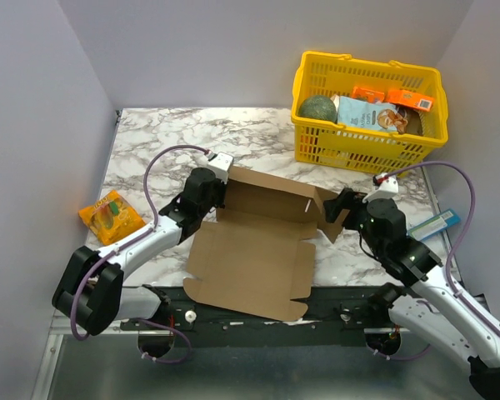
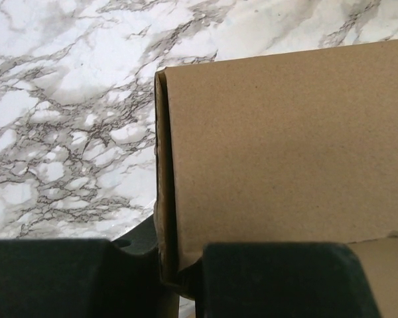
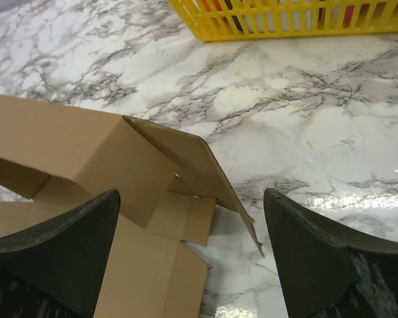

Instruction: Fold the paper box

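Brown corrugated cardboard paper box (image 1: 258, 250) lies part-folded mid marble-patterned worktop (image 1: 150, 142); left gripper (image 2: 179, 265) jaws pinch its raised left wall, right gripper (image 3: 192, 199) jaws gape empty beside its right flap.

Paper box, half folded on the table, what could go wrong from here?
The right gripper stands open around the angled right flap, so that flap may spring flat. The left gripper pinches only the edge of the left wall; the paper box could slip or crease there.
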Robot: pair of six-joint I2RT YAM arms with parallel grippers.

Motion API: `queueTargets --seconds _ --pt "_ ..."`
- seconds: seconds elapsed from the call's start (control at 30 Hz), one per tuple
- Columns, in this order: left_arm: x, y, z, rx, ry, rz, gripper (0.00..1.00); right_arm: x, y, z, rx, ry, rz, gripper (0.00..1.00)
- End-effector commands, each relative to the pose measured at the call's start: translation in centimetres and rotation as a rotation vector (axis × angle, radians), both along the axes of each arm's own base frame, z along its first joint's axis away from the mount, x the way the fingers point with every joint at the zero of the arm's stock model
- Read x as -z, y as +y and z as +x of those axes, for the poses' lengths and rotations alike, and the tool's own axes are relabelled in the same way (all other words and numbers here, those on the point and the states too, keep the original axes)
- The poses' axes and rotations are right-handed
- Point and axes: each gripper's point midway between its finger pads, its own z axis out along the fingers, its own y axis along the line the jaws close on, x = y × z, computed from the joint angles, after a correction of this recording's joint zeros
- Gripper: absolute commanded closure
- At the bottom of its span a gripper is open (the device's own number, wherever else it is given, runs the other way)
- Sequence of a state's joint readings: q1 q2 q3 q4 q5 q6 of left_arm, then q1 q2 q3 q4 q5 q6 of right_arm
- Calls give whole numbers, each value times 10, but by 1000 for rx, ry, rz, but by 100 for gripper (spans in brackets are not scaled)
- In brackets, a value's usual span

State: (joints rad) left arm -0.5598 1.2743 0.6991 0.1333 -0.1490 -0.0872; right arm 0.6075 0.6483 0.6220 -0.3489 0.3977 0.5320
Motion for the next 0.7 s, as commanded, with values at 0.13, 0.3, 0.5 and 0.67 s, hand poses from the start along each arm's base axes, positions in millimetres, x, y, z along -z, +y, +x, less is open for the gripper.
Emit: queueTargets --seconds 0.13,0.3,0.5,0.67 --pt "-5 -16 -18 127 103 -70 98 24 -20 -8 -20 8 -177 4" --pt "-9 -17 -20 148 90 -80 98 39 -16 4 -13 22 -218 5" --pt "-8 -16 -23 162 76 -81 98 41 -1 10 -93 0 -229 35" --pt "-6 -5 -16 104 47 -51 98 23 12 5 -171 -48 -190 89"
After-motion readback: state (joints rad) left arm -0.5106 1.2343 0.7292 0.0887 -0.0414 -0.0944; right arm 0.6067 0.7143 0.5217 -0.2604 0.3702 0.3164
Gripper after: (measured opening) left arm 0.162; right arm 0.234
